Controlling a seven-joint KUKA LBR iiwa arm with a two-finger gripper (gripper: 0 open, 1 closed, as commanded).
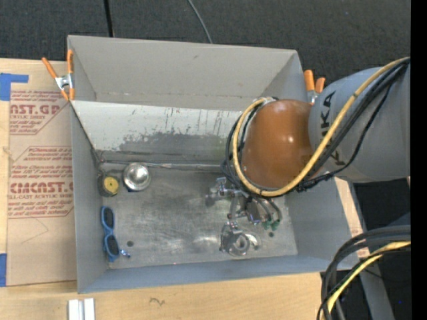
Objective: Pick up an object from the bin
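Where the arm comes in: from the right, its orange wrist cover [275, 145] above the right part of the bin [180, 65].
Gripper [239, 227]: low over the right near part of the floor, close to the near wall.
Claw state: cannot tell how wide it stands, or whether it has hold of anything.
Thing under the gripper: a small shiny metal piece [237, 244] on the right near floor; whether the two touch is unclear.
Far left: a silver dome-shaped knob [137, 177], with a small yellow-and-dark round thing [109, 185] just beside it on the left.
Near left: blue sunglasses [109, 232], well apart from the gripper.
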